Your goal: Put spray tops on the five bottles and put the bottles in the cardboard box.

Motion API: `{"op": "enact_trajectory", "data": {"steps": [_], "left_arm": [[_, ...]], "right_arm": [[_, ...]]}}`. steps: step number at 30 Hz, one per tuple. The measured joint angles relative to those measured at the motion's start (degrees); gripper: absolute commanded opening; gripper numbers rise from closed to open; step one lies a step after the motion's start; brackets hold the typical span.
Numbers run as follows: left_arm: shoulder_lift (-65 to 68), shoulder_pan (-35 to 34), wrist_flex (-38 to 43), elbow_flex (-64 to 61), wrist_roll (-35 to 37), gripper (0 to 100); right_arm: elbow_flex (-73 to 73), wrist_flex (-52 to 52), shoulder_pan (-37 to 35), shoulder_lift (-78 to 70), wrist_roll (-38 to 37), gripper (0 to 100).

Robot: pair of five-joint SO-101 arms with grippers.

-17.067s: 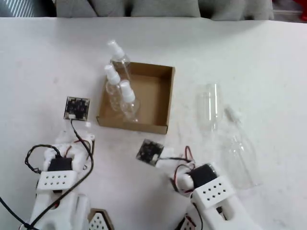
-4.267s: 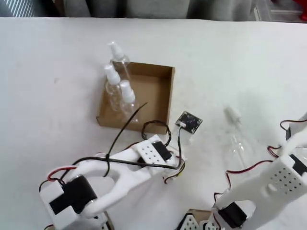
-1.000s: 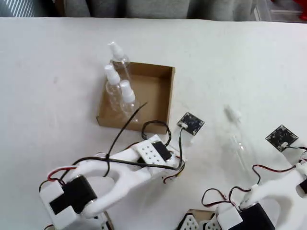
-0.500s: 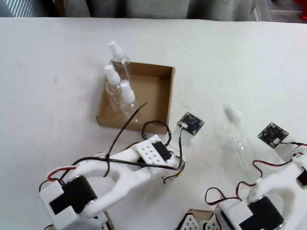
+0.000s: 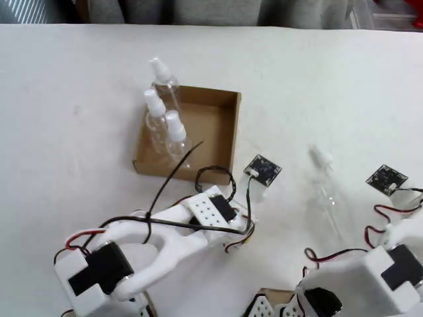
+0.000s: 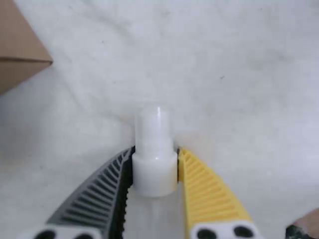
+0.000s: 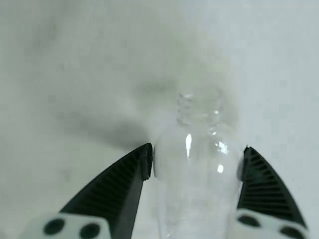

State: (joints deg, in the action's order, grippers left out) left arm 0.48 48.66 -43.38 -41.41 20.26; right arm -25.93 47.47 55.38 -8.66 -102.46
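Where both arms sit low over the table [image 5: 79, 79]: one item in each pincer.
Table: white, matt, faintly mottled surface.
Cardboard box [image 5: 211, 125]: brown, shallow, square, open-topped.
Capped bottles [image 5: 174, 125]: three, clear plastic with white spray heads, clustered at the box's left side; whether all stand inside cannot be told.
Left gripper [image 6: 154, 158]: ribbed fingers, one grey, one yellow, clamped on the collar of a spray top [image 6: 153, 127], near a corner of the box.
Spray top: white, smooth, a stepped cylinder with a narrow stub above a broader collar.
Right gripper [image 7: 197, 152]: black ribbed fingers pressed against both flanks of a bottle [image 7: 198, 142].
Bottle: clear, round-shouldered, threaded neck uncapped.
Loose spray top [image 5: 320, 156]: white, lying on the table right of the box, with a slender clear length trailing from it.
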Motion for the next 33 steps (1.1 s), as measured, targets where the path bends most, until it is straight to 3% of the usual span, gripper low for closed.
{"op": "enact_trajectory", "data": {"steps": [5,14,18,23,33], "left_arm": [[0.00,0.00,0.00,0.00,0.00,2],[0.00,0.00,0.00,0.00,0.00,2],[0.00,0.00,0.00,0.00,0.00,2],[0.00,0.00,0.00,0.00,0.00,2],[0.00,0.00,0.00,0.00,0.00,2]], "right_arm": [[6.24,5.98,0.00,-4.48,0.00,23.1],[11.52,8.09,-0.35,-8.62,0.00,2.4],[11.60,8.44,-0.53,-8.00,1.93,1.7],[11.43,11.25,-2.64,-2.55,16.26,2.1],[11.43,17.58,-13.45,8.53,58.11,2.2]]}}
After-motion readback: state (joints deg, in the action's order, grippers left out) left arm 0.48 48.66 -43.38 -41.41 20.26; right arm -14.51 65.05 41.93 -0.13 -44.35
